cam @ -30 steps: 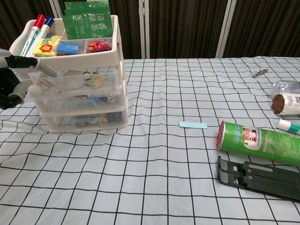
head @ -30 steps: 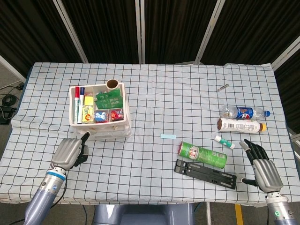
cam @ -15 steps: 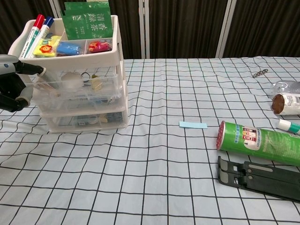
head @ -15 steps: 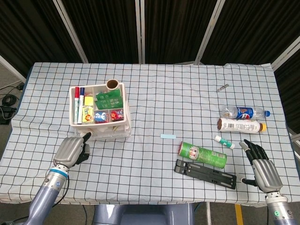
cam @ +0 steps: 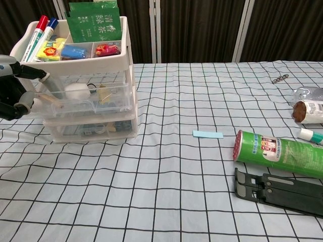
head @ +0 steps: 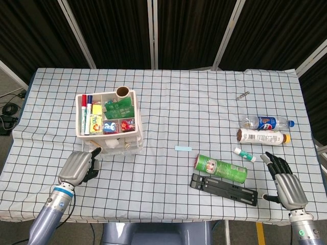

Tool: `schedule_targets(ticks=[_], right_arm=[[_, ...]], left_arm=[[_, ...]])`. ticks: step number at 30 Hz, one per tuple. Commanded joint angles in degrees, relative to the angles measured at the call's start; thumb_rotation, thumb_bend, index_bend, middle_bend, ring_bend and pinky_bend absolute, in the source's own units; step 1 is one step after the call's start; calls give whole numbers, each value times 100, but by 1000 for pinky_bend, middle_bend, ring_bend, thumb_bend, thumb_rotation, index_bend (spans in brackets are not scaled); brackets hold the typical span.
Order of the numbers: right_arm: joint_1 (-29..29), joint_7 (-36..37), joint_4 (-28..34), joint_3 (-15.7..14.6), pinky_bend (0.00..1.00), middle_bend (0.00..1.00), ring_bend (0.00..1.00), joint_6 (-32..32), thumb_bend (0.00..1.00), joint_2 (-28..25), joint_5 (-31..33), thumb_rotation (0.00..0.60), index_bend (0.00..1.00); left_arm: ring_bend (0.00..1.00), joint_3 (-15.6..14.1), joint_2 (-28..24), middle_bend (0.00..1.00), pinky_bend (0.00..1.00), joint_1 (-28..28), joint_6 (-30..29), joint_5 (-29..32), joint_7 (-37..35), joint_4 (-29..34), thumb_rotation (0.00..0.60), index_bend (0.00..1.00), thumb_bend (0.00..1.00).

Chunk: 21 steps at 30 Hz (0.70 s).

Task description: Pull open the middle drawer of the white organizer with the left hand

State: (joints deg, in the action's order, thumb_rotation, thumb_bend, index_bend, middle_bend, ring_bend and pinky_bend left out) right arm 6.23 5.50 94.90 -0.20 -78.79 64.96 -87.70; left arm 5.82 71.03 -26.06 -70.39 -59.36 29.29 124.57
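Observation:
The white organizer [head: 132, 102] [cam: 126, 50] stands on the checked cloth at the left, its top tray holding markers and packets. The clear drawer [cam: 81, 101] [head: 121, 147] under that tray sticks out a little toward me, with small items inside. My left hand [head: 76, 167] [cam: 11, 93] is at the drawer's front left corner. One finger hooks over the top of the front and the thumb sits below it; the other fingers are curled in. My right hand [head: 285, 185] rests far right near the table's front edge, fingers spread and holding nothing. It shows only in the head view.
A green can [head: 220, 169] [cam: 277, 154] lies on its side beside a black folding stand [head: 224, 189] [cam: 277, 191]. Two bottles [head: 265, 122] [head: 260, 136] and a small tube [head: 244, 154] lie at the right. A light blue slip [head: 183, 148] [cam: 207, 134] lies mid-table.
My left hand has drawn back very slightly toward the table's front edge, and the clear drawer has slid a little further out of the organizer with it. The right hand has not moved.

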Motion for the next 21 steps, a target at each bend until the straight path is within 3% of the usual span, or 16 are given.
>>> schedule_targets(ticks=[1,21], right_arm=[[-2,0,3,-1,0,0,0,-1,114,0,-1,600,40],[-10,51,28,7,0,0,0,-34,114,-34,-13,600,40]], left_arm=[[874,-43,-45,864,792,11,9,-14,-44,32,600,315,822],[874,-497,-238,864,792,260,-55,-741,-384,193,600,333,822]])
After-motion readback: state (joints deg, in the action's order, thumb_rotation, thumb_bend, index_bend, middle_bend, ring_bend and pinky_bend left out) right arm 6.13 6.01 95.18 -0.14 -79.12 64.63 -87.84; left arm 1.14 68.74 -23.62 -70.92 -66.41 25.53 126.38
